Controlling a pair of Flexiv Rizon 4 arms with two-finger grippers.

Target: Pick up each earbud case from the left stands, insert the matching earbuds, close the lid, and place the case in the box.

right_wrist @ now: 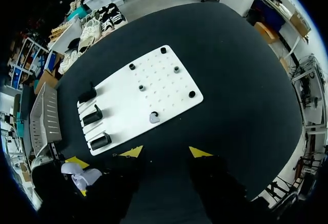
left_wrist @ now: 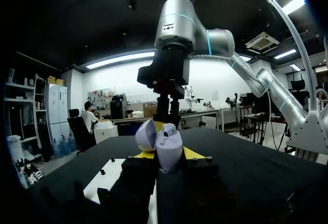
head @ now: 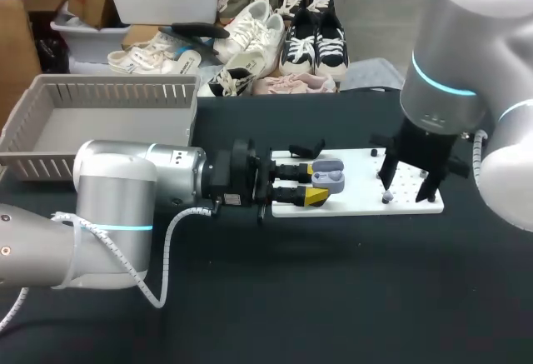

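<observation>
A pale lavender earbud case (head: 330, 176) with its lid up is held over the left part of the white board (head: 358, 206) by my left gripper (head: 319, 183), which is shut on it. In the left wrist view the open case (left_wrist: 169, 143) sits between the yellow tips of the left gripper (left_wrist: 166, 156), an earbud showing in it. My right gripper (head: 408, 182) hangs open over the board's right part. In its wrist view the right gripper (right_wrist: 165, 152) holds nothing, and a grey earbud (right_wrist: 154, 117) lies on the board (right_wrist: 128, 96) ahead of it.
A grey slatted box (head: 50, 102) stands at the back left of the black table. Three black stands (right_wrist: 93, 116) line the board's left end and small black pegs (right_wrist: 177, 69) dot its right part. The left gripper with the case (right_wrist: 82, 175) is beside the stands.
</observation>
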